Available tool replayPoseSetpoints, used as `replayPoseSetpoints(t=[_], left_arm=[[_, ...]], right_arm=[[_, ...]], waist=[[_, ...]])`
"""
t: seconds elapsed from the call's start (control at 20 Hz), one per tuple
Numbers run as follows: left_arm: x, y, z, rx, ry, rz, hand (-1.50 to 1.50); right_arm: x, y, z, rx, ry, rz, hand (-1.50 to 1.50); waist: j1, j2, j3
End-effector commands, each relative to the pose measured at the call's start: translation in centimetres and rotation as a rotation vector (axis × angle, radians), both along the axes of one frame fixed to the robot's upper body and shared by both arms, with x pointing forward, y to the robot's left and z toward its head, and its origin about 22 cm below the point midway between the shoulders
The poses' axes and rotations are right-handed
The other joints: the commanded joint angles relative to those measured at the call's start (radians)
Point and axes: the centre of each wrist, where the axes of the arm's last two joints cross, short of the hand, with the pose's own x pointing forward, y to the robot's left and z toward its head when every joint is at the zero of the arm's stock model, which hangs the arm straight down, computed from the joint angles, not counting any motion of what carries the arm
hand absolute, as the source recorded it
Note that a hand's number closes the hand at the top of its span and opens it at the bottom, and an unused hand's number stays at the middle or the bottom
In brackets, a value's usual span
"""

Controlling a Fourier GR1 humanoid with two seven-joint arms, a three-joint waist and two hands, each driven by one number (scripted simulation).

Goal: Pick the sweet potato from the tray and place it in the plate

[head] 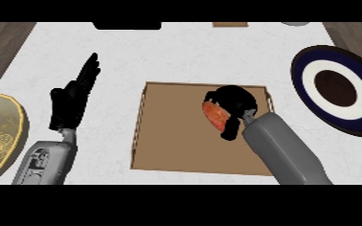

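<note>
Now fingers [228, 96] curl round orange sweet potato [215, 115].

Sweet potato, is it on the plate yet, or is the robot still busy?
Not yet. Done: the right hand has curled round the sweet potato. In hand: the potato sits in that hand, over the brown tray. Left: carry it right to the blue and white plate and put it down. The left hand rests open at the left.

A single head view looks steeply down from above the table [176, 52], close enough that the tray [170, 148] fills the middle, both forearms enter from the lower edge, and the plate [305, 84] is cut by the right edge.
</note>
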Motion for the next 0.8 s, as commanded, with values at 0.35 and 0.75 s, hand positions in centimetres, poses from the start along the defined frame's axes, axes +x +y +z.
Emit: replayPoseSetpoints(t=[0.35,0.75], left_arm=[[-0.6,1.4,-0.4,0.000,0.011,0.073,0.00],[-1.6,3.4,-0.5,-0.011,0.014,0.135,0.00]], right_arm=[[-0.9,-18.3,-0.3,-0.004,-0.102,-0.339,1.50],[-8.6,-39.1,6.9,0.082,-0.362,-0.772,1.50]], waist=[[-0.089,-0.005,0.003],[-0.124,0.000,0.013]])
